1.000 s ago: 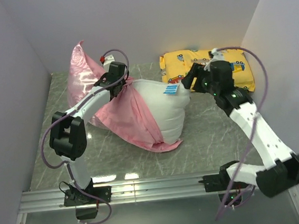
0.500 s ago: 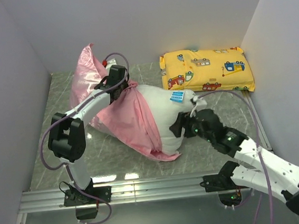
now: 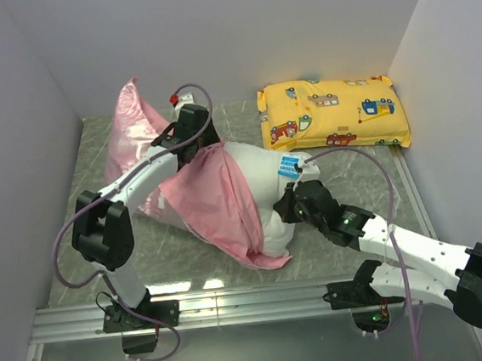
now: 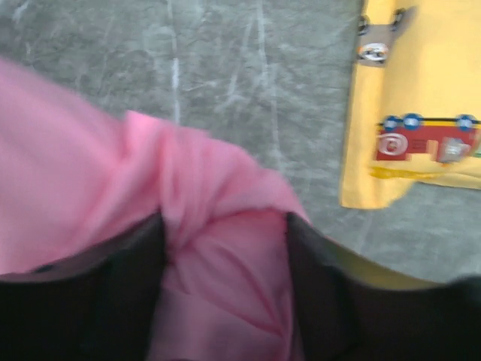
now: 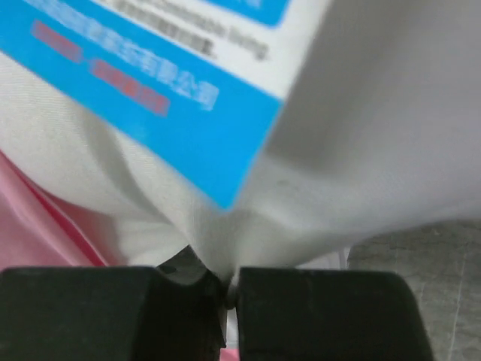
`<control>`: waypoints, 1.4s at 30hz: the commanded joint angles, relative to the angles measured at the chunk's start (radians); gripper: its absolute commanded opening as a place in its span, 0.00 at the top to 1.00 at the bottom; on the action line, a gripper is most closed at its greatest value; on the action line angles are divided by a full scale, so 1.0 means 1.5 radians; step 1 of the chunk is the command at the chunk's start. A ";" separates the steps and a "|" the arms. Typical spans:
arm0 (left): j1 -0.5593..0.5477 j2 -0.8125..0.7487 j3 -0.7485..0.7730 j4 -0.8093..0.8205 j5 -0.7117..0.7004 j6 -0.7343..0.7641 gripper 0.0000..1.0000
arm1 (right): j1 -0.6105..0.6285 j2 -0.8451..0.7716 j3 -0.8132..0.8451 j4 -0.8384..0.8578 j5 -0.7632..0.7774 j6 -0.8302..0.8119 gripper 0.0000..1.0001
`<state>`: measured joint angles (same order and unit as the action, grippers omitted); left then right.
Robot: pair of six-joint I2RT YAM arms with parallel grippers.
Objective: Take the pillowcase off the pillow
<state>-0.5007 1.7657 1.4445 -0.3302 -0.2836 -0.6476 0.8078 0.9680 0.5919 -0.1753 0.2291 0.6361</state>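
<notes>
Pinching the pillow [image 5: 361,150], right gripper [image 5: 229,289] pressed together — left gripper [image 4: 222,244] spread astride the pillowcase [image 4: 75,188]; yellow pillow [image 3: 333,114] beyond.

The pillow's [image 3: 257,175] end toward the worktop's [image 3: 339,222] left edge was hidden inside the pillowcase [image 3: 212,192]. Its tag [image 5: 188,83] was cut off by the right wrist view's top edge, the print blurred. The yellow pillow [image 4: 421,98] was cropped at the left wrist view's right edge.
</notes>
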 commanded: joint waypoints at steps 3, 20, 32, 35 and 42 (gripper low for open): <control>-0.032 -0.109 0.107 -0.160 0.010 0.055 0.23 | -0.004 0.002 0.055 -0.037 0.071 -0.012 1.00; -0.321 -0.428 -0.147 -0.209 -0.189 -0.083 0.12 | -0.075 0.067 0.165 -0.095 0.010 -0.043 1.00; -0.477 -0.442 -0.309 -0.167 -0.203 -0.202 0.05 | -0.081 0.045 0.195 -0.120 -0.006 -0.055 1.00; -0.482 -0.414 -0.319 -0.142 -0.210 -0.214 0.06 | -0.082 0.045 0.205 -0.126 -0.005 -0.059 1.00; -0.466 -0.383 -0.287 -0.302 -0.337 -0.292 0.89 | -0.136 0.021 0.236 -0.156 -0.032 -0.080 1.00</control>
<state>-1.2160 1.2053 0.9745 -0.6418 -0.6567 -1.0210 0.6666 1.0599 0.8635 -0.4294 0.1612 0.5529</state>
